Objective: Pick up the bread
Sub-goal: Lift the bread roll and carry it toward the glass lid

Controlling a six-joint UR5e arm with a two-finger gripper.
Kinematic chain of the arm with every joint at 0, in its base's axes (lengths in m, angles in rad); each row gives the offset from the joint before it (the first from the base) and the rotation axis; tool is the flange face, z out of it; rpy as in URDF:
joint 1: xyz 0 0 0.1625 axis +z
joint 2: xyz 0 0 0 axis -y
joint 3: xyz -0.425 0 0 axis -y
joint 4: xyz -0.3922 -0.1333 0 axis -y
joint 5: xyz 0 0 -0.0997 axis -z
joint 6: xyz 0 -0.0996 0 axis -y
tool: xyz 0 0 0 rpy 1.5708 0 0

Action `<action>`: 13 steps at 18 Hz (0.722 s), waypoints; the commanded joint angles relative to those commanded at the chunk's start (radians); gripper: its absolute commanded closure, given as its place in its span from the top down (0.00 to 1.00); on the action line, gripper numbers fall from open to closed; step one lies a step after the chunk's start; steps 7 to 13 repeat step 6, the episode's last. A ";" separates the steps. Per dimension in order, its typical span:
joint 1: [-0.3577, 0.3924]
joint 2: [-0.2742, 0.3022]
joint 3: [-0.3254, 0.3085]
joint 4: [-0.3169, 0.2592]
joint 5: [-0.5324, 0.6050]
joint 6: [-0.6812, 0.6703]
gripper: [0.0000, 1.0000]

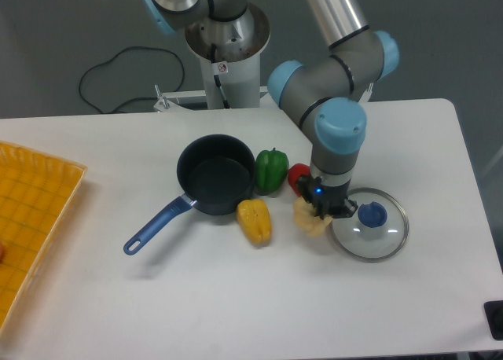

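Gripper (pixel 322 213) points straight down onto the bread (pixel 311 221), fingers closed on its top; jaw gap is hidden by the wrist, but the bun sits tight under the fingertips, so it reads as gripped. Whether the bread is off the table (pixel 236 297) or touching it can't be told from this angle.

Bread sits between the yellow pepper (pixel 255 221) and the glass lid (pixel 369 223), its right side just beside the lid's rim, with the red pepper (pixel 299 176) close behind it. Green pepper (pixel 271 170) and black saucepan (pixel 214 174) are further left; the orange tray (pixel 31 218) is well apart at the table's left edge.

Judgement on the lift: go straight up, no sideways drift, since the lid rim and red pepper are close enough to snag. The grip looks shallow, on the upper part of a lumpy soft thing, so a slow rise is safer. Hold closing force steady; squeezing harder likely just deforms the bun.
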 joint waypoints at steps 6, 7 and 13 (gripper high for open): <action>0.049 0.009 0.063 -0.063 0.034 0.005 0.00; 0.049 0.009 0.063 -0.063 0.034 0.005 0.00; 0.049 0.009 0.063 -0.063 0.034 0.005 0.00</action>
